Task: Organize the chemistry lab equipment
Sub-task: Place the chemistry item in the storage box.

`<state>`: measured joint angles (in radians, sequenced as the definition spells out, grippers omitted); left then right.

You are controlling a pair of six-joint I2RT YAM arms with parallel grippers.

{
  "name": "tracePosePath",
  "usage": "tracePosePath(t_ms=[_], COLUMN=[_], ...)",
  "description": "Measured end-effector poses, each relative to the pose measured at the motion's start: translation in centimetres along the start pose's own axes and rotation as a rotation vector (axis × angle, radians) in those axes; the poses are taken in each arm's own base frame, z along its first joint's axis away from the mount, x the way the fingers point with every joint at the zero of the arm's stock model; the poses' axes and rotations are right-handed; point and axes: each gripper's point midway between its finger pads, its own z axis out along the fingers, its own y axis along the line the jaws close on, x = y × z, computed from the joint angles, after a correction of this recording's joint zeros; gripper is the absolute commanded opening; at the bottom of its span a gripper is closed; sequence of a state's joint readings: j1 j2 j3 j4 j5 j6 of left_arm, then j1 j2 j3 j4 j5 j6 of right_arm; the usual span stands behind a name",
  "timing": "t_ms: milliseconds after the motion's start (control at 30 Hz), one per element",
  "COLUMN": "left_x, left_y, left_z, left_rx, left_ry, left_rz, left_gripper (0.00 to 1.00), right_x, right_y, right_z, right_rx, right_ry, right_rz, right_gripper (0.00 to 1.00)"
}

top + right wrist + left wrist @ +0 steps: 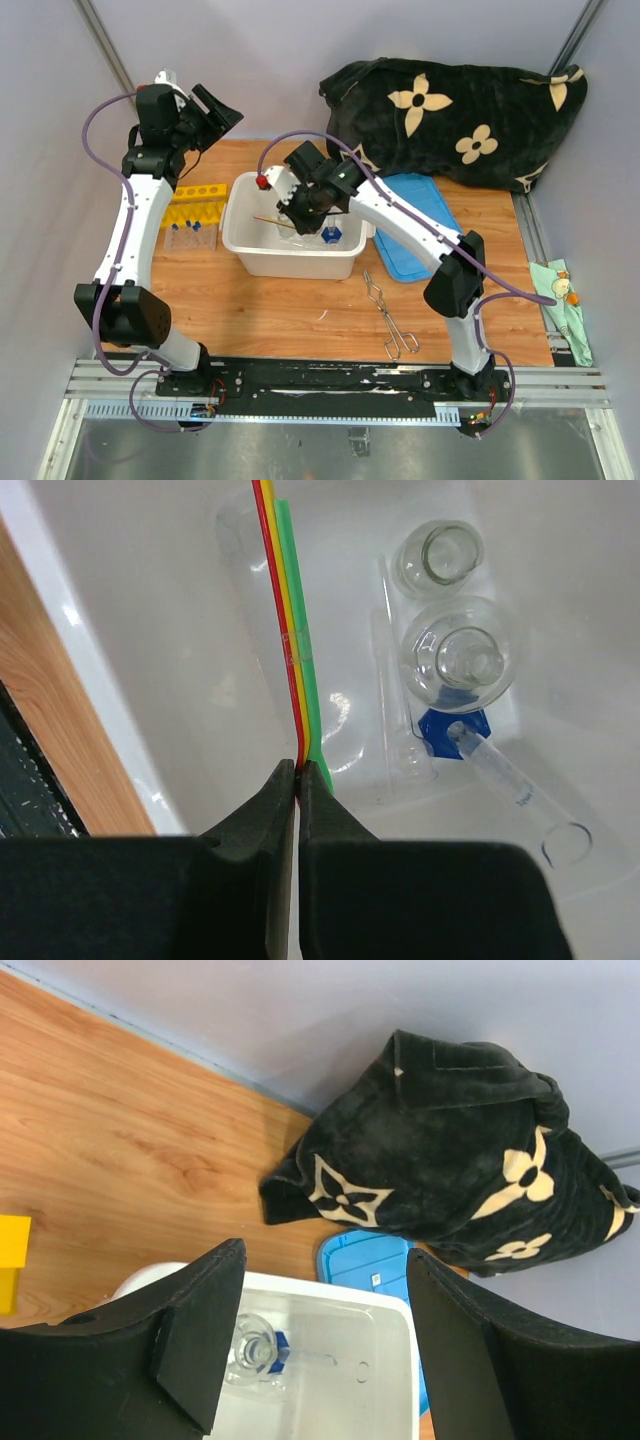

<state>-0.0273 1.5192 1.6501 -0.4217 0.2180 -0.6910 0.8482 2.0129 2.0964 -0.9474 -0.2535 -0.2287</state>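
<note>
My right gripper (300, 205) hangs over the white tub (240, 255), shut on the spatula (285, 600), a thin stack of red, yellow and green strips pinched at its near end (299, 770). Two clear flasks (460, 660) (438, 558) and a blue-footed measuring cylinder (480, 750) lie on the tub floor. My left gripper (215, 105) is raised at the back left, open and empty (327, 1252); below it I see the tub rim (330, 1285) and a flask (255, 1348). The yellow tube rack (195, 205) with tubes stands left of the tub. Metal tongs (390, 315) lie on the table at front right.
The blue lid (415, 235) lies flat right of the tub, under my right arm. A black cloth with cream flowers (450, 120) is bunched against the back wall. A small green cloth (565, 300) lies off the table's right edge.
</note>
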Motion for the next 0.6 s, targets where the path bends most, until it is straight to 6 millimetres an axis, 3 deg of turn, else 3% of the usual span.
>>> tracePosePath(t_ms=[300,600], left_x=[-0.7,-0.2], left_y=[-0.3,-0.2], left_z=[0.3,0.9], left_rx=[0.009,0.018], left_ry=[-0.009,0.016], left_rz=[0.015,-0.005], left_gripper=[0.70,0.70], right_x=[5.3,7.6], right_y=[-1.0,-3.1], right_z=[4.6,6.3], right_rx=[0.016,0.074], right_ry=[0.172,0.227], right_rz=[0.007,0.035], right_gripper=[0.01,0.00])
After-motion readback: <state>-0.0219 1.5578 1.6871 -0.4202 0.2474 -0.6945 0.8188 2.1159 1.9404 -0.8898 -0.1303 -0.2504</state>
